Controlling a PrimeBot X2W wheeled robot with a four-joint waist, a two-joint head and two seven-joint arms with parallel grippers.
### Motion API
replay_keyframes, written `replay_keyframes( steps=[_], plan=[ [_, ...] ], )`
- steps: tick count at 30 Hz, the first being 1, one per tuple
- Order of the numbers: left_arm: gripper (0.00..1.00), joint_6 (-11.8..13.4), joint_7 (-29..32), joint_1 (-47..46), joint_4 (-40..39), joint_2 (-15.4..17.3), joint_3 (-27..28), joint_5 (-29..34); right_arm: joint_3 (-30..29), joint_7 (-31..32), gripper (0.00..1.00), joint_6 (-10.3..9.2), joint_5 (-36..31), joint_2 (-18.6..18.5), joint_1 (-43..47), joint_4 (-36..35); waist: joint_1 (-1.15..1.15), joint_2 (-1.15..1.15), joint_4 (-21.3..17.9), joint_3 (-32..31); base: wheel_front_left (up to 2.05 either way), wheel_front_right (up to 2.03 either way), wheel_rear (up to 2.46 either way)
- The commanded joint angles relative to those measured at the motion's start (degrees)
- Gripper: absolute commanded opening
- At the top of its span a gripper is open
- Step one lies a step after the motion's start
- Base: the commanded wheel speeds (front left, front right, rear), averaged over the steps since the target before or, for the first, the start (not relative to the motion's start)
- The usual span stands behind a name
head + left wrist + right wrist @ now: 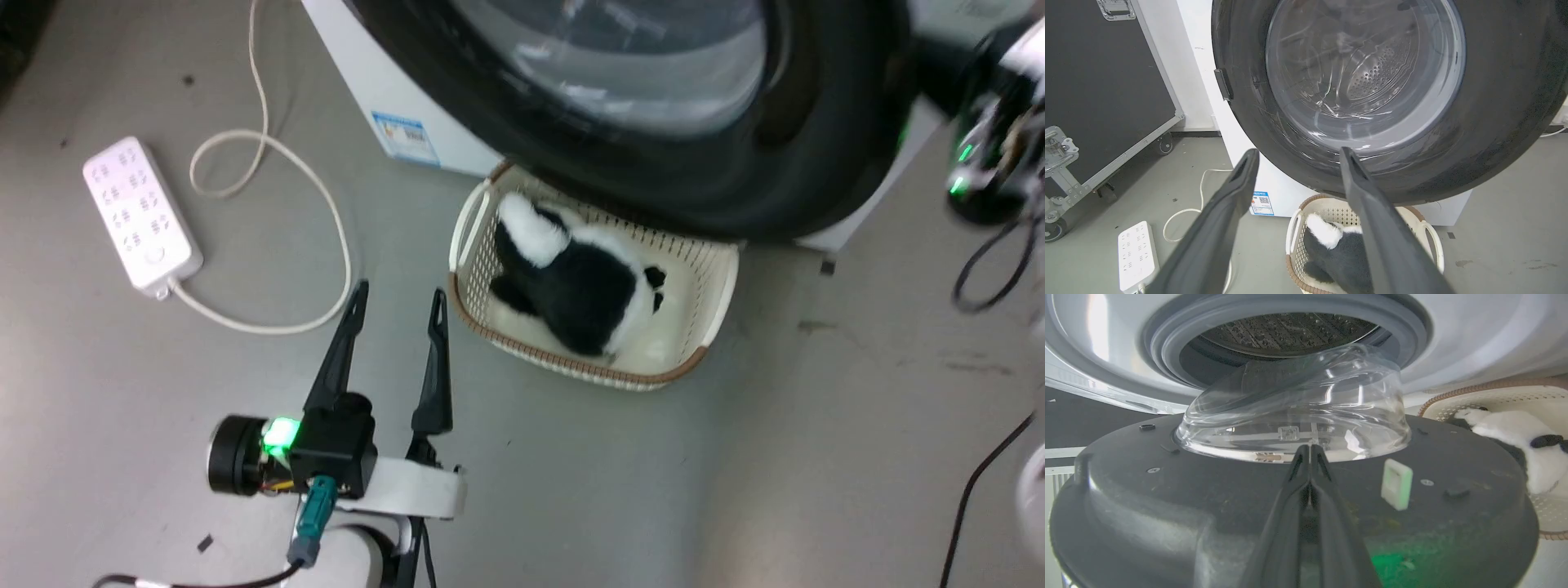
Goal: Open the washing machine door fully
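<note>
The washing machine door (735,188) hangs ajar over one basket (722,302), with open floor (571,490) in front. The left claw (399,290) is spread apart. The right claw (1309,448) is pinched together at the door's inner face.

The washing machine door (1494,102), a glossy black ring around a bulging clear glass bowl, stands swung partly out from the white washing machine (1237,134), just beyond the left fingers (1216,228). Its dull inner face lies before the right fingers (1290,522), with the grey-gasketed steel drum (1290,330) uncovered past them.
</note>
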Motion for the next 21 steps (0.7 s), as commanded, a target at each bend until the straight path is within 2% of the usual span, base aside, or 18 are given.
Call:
replay_keyframes(
  steps=[1,6,11,14,21],
  plan=[
    [1.0,0.0,-0.3,1.3,0.4,0.4,0.1,0.1,0.3,1.1,0.0,0.06,0.7,1.5,3.6,-1.1,0.0,0.0,-1.0,-3.5,0.0,0.0,0.0],
    [1.0,-0.3,-0.3,3.6,1.4,0.8,0.3,0.2,1.9,4.2,0.0,0.06,2.5,4.6,11.9,-6.2,0.0,0.0,-1.8,-7.7,0.0,0.0,0.0],
    [1.0,-0.9,-0.3,5.4,2.1,1.1,0.1,0.3,5.3,7.8,0.0,0.06,7.4,5.6,18.3,-9.4,0.0,0.0,-1.7,-10.8,0.0,0.0,0.0],
    [1.0,-1.4,-0.3,6.6,2.6,1.4,-0.3,0.5,11.4,8.8,0.0,0.06,14.6,5.6,21.2,-8.8,0.0,0.0,-1.3,-12.6,0.0,0.0,0.0],
    [1.0,-2.1,-0.3,9.4,3.4,1.7,-0.8,0.3,32.0,5.2,0.0,0.06,34.3,5.7,30.3,-12.8,0.0,0.0,-0.1,-15.5,0.0,0.0,0.0]
  ],
)
